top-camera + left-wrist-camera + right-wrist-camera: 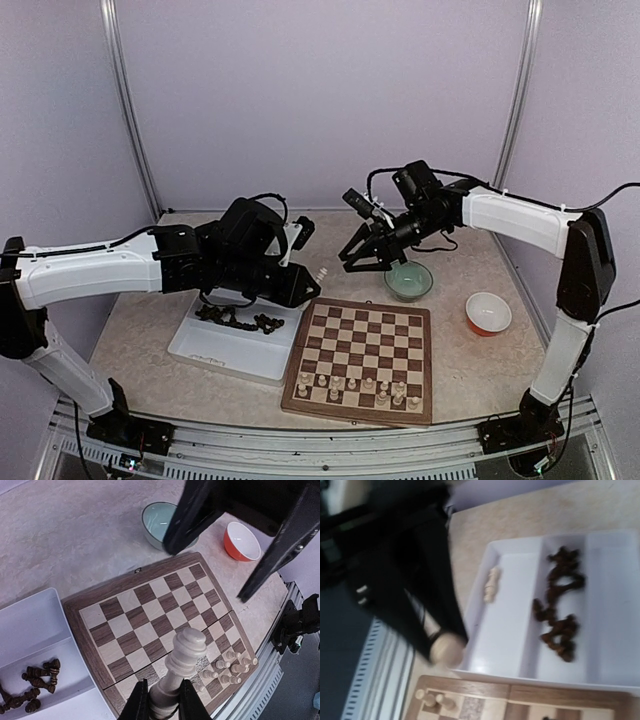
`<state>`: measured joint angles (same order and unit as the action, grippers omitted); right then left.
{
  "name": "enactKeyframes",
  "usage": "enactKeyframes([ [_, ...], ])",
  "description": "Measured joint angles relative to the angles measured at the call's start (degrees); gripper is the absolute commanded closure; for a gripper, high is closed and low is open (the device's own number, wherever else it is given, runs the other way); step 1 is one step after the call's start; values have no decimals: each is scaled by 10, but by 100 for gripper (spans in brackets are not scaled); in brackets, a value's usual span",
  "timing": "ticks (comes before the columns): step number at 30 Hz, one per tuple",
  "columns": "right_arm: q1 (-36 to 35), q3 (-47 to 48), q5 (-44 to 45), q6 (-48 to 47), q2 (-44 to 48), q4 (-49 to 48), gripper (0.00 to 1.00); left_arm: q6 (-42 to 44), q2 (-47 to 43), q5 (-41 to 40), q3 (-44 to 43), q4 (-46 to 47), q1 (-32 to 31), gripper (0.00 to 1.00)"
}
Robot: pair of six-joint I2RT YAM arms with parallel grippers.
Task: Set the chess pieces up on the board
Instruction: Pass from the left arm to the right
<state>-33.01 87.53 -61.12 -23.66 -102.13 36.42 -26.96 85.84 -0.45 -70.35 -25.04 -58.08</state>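
Note:
The board (360, 345) lies at the table's middle, with several cream chess pieces (352, 384) standing on its near rows. My left gripper (161, 700) is shut on the base of a tall cream piece (184, 652), held tilted above the board's left part (145, 615). From above, that piece (322, 272) shows at the left gripper's (312, 284) tip. My right gripper (362, 266) hovers open and empty over the board's far edge; its black fingers (192, 515) spread wide. Dark pieces (240, 319) lie heaped in the white tray (215, 352).
A teal bowl (408, 280) and a red bowl (488, 313) stand right of the board's far side. One cream piece (491, 585) lies in the tray's end compartment (495, 640), beside the dark pieces (560, 610). The right wrist view is blurred.

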Motion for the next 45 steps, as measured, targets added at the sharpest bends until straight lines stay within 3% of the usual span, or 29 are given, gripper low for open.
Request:
enactKeyframes([
  [14, -43, 34, -76, 11, -50, 36, 59, 8, 27, 16, -15, 14, -17, 85],
  [23, -52, 34, -81, 17, -61, 40, 70, 13, 33, 16, -23, 17, -17, 84],
  [26, -52, 34, -81, 19, -63, 40, 82, 13, 33, 16, -23, 17, -17, 84],
  [31, -52, 34, -77, 23, -63, 40, 97, 12, 33, 17, -23, 17, -18, 68],
  [35, -52, 34, -79, 24, -63, 39, 100, 17, 33, 3, -23, 18, -20, 53],
  [45, -52, 34, -79, 24, -63, 39, 100, 33, 33, -34, -7, 18, -51, 56],
])
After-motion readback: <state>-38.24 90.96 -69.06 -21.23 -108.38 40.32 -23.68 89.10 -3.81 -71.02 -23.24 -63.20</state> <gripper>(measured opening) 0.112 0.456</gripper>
